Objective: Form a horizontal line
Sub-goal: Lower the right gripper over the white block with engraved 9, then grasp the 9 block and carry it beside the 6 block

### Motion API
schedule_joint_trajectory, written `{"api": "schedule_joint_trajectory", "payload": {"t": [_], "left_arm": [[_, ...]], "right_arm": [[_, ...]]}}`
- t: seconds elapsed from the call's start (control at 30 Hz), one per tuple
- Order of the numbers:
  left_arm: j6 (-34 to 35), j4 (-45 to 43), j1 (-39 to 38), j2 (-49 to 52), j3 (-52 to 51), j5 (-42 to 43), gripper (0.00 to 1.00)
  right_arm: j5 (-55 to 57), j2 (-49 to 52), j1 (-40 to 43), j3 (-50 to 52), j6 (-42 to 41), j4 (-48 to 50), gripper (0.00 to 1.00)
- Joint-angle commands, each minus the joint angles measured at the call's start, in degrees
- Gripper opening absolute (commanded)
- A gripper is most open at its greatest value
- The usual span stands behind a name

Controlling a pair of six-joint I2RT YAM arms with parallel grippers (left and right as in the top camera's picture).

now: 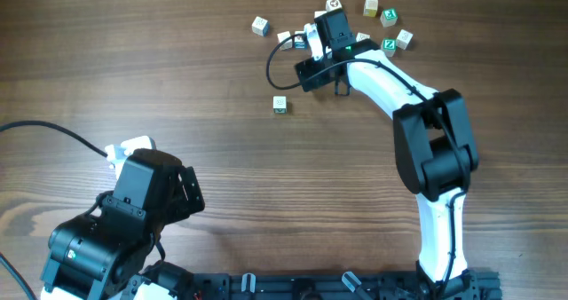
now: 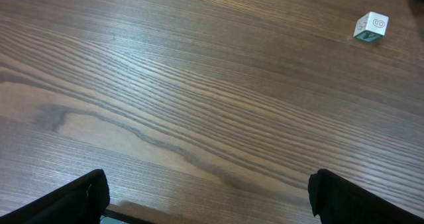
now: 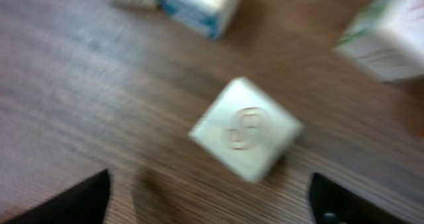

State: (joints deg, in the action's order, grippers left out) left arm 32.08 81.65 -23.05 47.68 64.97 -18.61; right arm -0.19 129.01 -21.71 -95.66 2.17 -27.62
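No row of three cubes shows; the small white letter cubes lie scattered. One lone cube [image 1: 280,105] with a green mark sits mid-table and shows far off in the left wrist view [image 2: 370,27]. My right gripper [image 1: 306,44] is open and empty among the far cubes. In the blurred right wrist view its fingers [image 3: 212,204] flank a white cube [image 3: 246,130] lying just ahead, not touching it. Two more cubes lie beyond [image 3: 199,2] and to the right [image 3: 391,35]. My left gripper [image 1: 177,189] is open and empty [image 2: 209,197] over bare wood at the near left.
Loose cubes lie at the far side: one on the left [image 1: 259,25], several on the right with red, yellow and green faces [image 1: 389,17]. A black cable [image 1: 272,69] loops beside the right wrist. The wooden table [image 1: 133,51] fills the view.
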Motion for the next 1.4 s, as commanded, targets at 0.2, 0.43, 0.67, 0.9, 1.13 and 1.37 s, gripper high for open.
{"api": "schedule_joint_trajectory", "payload": {"t": [0.2,0.43,0.67,0.9,1.13,1.37], "left_arm": [[0.6,-0.1,0.5,-0.1,-0.3,-1.0,1.00],[0.6,-0.1,0.5,-0.1,-0.2,-1.0,1.00],[0.6,-0.1,0.5,-0.1,-0.3,-1.0,1.00],[0.6,-0.1,0.5,-0.1,-0.3,-1.0,1.00],[0.6,-0.1,0.5,-0.1,-0.3,-1.0,1.00],[0.6,-0.1,0.5,-0.1,-0.3,-1.0,1.00]], "right_arm": [[7.9,-1.3,-0.1,-1.1,-28.2,4.9,0.96],[8.9,1.7,-2.3,-1.1,-32.7,9.2,0.89],[12.8,3.3,-2.3,-1.1,-33.3,10.1,0.77],[13.6,4.7,-2.3,-1.1,-33.8,9.7,0.64],[13.6,5.7,-2.3,-1.1,-33.7,11.0,0.55],[13.8,6.4,-2.3,-1.1,-32.1,10.5,0.32]]}}
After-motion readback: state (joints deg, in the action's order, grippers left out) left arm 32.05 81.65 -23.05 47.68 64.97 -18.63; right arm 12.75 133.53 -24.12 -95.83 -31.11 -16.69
